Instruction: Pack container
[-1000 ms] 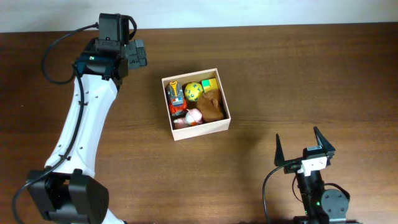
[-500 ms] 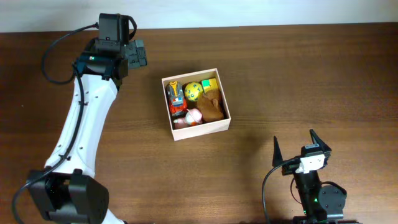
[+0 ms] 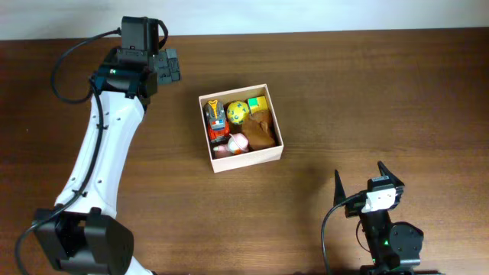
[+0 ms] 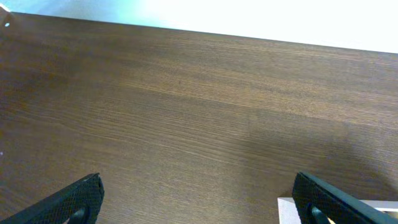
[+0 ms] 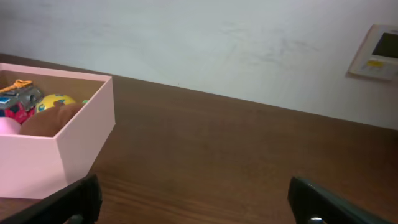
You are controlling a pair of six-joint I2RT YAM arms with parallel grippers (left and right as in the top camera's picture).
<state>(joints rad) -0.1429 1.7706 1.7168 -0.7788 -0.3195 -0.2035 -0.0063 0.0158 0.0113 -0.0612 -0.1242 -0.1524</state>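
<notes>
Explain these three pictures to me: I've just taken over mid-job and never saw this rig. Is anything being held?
These are two robot arms at a brown wooden table. The overhead picture looks straight down: the left arm is the long white one reaching toward the far edge; the right arm sits at the near edge. The other two pictures come from a camera on each wrist; the dark shapes in their bottom corners are that arm's own jaws. Both pairs of jaws stand open and hold nothing. The container sits mid-table; inside lie a yellow ball, a brown toy and other small toys.
</notes>
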